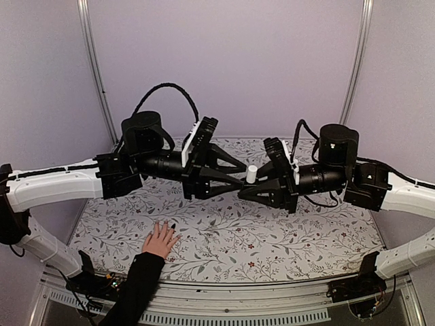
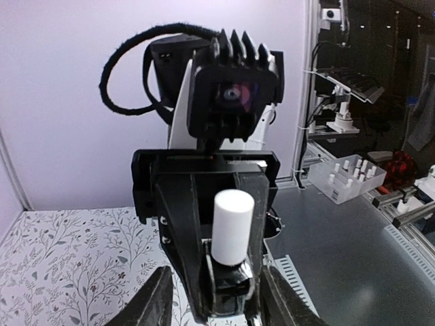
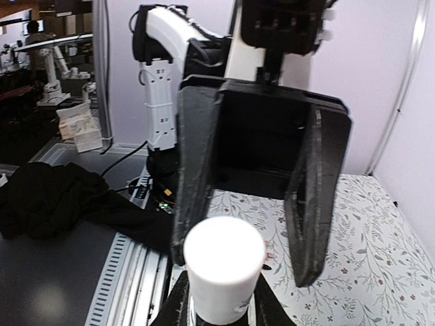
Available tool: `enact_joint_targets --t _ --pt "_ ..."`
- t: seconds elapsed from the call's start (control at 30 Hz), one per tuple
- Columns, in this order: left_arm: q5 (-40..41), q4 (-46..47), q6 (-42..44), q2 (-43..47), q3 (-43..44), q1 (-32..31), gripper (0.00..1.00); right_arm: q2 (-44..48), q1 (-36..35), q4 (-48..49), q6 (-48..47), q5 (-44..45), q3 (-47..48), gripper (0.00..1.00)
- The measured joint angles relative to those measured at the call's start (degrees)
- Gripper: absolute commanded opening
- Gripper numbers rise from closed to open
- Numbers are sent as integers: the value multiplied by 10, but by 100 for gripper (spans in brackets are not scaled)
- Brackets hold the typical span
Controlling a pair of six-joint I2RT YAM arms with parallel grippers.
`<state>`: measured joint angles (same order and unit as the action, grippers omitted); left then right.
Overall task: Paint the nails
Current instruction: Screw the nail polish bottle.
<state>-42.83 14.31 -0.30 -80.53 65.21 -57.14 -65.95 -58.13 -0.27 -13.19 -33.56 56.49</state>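
Note:
A light-skinned hand in a black sleeve lies flat on the floral table at the near left; one of its nails is dark. A small dark bottle with a white cap hangs in mid-air above the table's middle. My right gripper is shut on the bottle's body, and the cap stands up between its fingers. My left gripper is open and faces it, with its fingers on either side of the bottle, not touching it.
The floral table top has a metal rail along its near edge. Beyond the table's side are a grey bench and a clear bin of small bottles. A black cloth lies off the other side.

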Motion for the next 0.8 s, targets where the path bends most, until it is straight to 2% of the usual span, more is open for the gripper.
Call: enact_joint_targets --t 0.2,0.4,0.63,0.8 --pt "118 34 -24 30 -49 -3 46 0 1 21 30 124 -1 0" --pt "229 69 -45 30 -51 -11 46 -14 1 30 53 226 -1 0" --pt "273 95 -68 -9 -30 -20 45 -30 1 28 70 289 -1 0" --pt "294 95 -80 -46 2 -23 36 -40 1 28 78 302 -1 0"
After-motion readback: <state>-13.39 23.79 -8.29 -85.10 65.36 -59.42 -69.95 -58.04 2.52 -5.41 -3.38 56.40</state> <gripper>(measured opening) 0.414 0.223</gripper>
